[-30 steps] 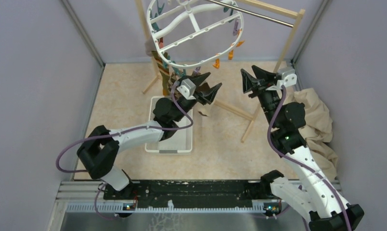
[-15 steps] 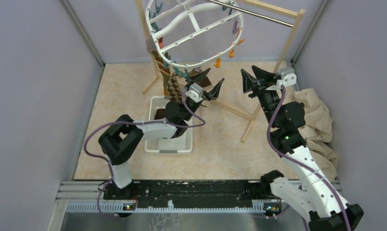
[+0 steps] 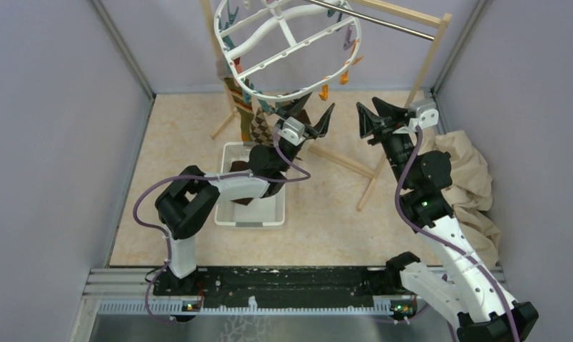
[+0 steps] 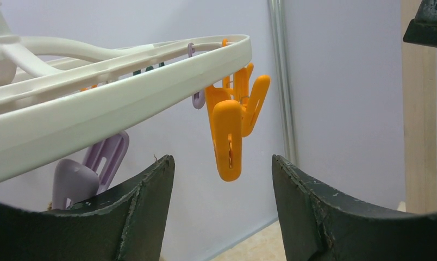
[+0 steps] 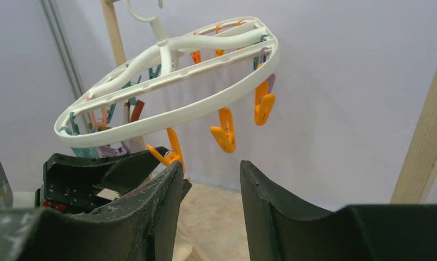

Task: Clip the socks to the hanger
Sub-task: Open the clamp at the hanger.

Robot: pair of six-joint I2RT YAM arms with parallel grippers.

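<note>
Top view: my left gripper (image 3: pixel 314 116) has shifted a little sideways and is just under the near rim of the hanger (image 3: pixel 291 95), its jaws wide and empty. The right gripper (image 3: pixel 373 114) has not moved; its jaws are moderately apart and hold nothing. Socks (image 3: pixel 246 117) hang at the hanger's left side.

Left wrist: an orange peg (image 4: pixel 228 136) dangles from the rim, in line with the gap between my spread fingers (image 4: pixel 145 201); I cannot tell its depth.

Right wrist: the hanger hangs tilted above my parted jaws.
</note>
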